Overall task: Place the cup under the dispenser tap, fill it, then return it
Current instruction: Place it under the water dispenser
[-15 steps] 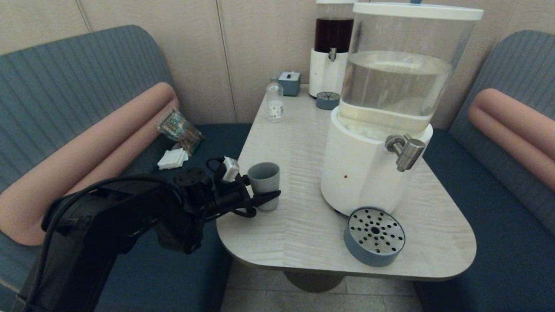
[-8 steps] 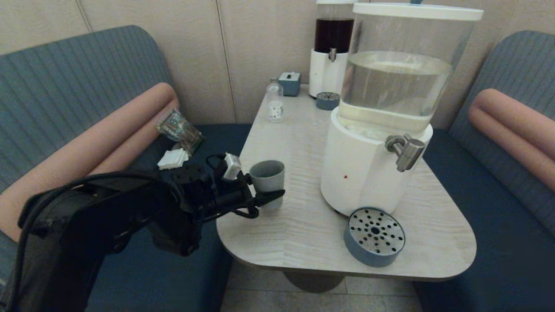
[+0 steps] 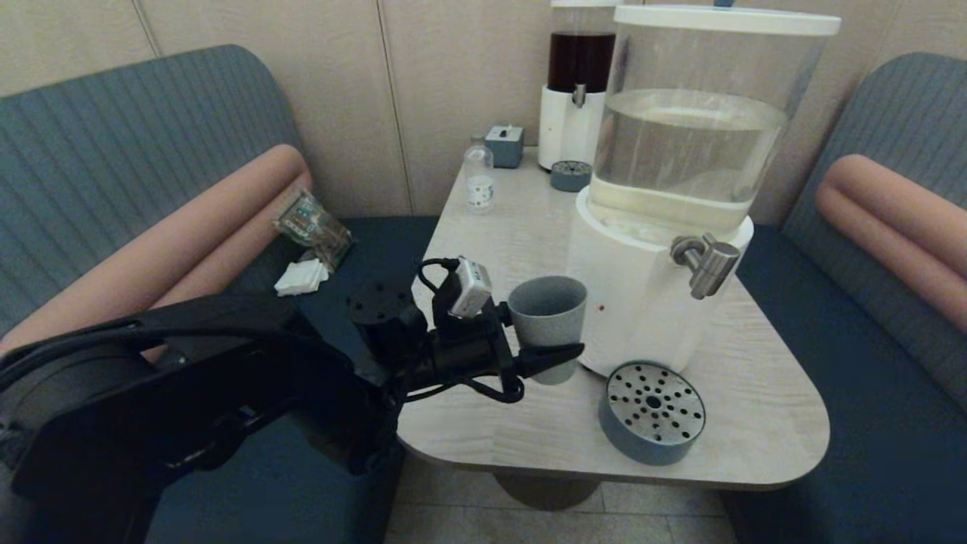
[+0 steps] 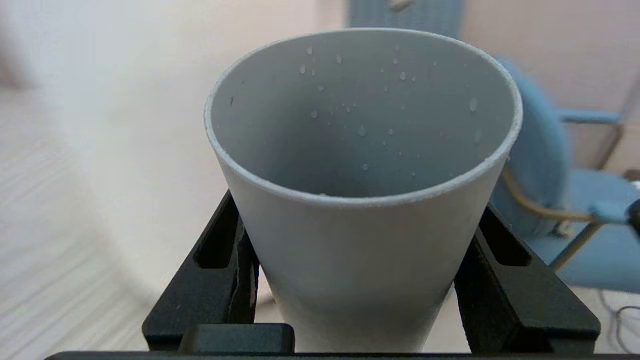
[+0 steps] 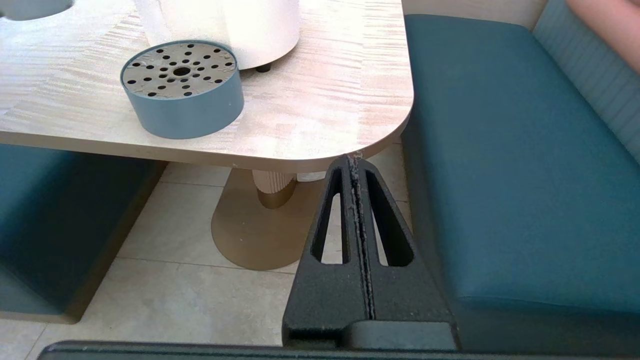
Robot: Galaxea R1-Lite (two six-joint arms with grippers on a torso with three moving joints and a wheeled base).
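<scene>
My left gripper (image 3: 555,359) is shut on the grey-blue cup (image 3: 548,316), which hangs upright above the table in front of the big dispenser's white base (image 3: 627,302). In the left wrist view the cup (image 4: 360,200) fills the frame between the two black fingers (image 4: 225,280), its inner wall dotted with water drops. The steel dispenser tap (image 3: 709,264) sticks out to the right of the cup and higher. Below the tap stands the round blue drip tray (image 3: 653,412). My right gripper (image 5: 356,165) is parked low off the table's corner, shut on nothing.
A small clear bottle (image 3: 479,181), a blue box (image 3: 505,145) and the dark-liquid dispenser (image 3: 576,83) with its own small drip tray (image 3: 571,174) stand at the table's far end. Blue benches flank the table (image 3: 529,423). The right wrist view shows the drip tray (image 5: 182,87).
My left gripper has lifted the cup off the table and carried it right, from near the table's left edge to just in front of the dispenser base.
</scene>
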